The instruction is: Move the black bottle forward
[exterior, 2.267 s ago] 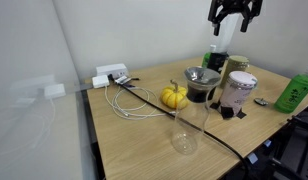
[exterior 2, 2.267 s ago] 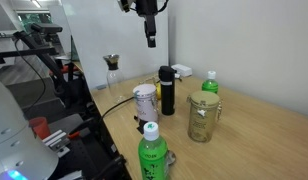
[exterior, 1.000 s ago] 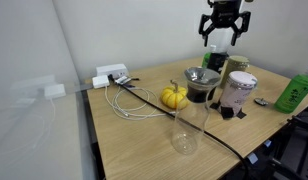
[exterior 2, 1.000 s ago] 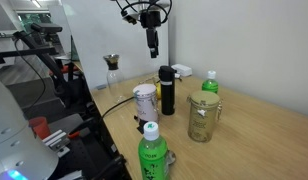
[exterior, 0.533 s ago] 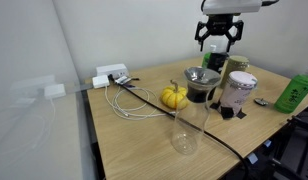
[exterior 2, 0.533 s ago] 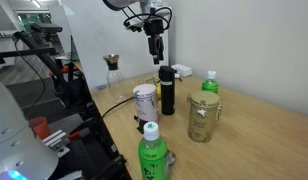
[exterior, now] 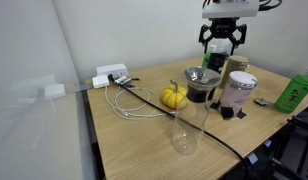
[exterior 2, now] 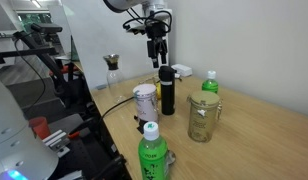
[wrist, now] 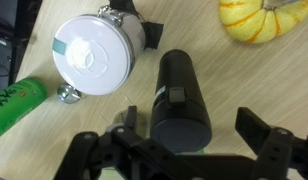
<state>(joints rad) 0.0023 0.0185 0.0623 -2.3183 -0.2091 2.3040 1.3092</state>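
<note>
End effector (exterior 2: 154,58) pointing straight down, fingers apart, hovering above black bottle (exterior 2: 166,92).

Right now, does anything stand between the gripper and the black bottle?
Nothing visible does. The open gripper hangs directly above the black bottle, with only air between them. The white-lidded cup stands beside the bottle, not over it.

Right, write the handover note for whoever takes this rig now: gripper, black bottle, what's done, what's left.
Gripper: open, hovering just above the black bottle; the wrist view shows its fingers to either side of the cap, not gripping.
Black bottle: upright on the table, close beside the white-lidded cup.
Done: gripper lined up over the bottle; no grasp.
Left: lower, close on the bottle, move it forward, release.
</note>
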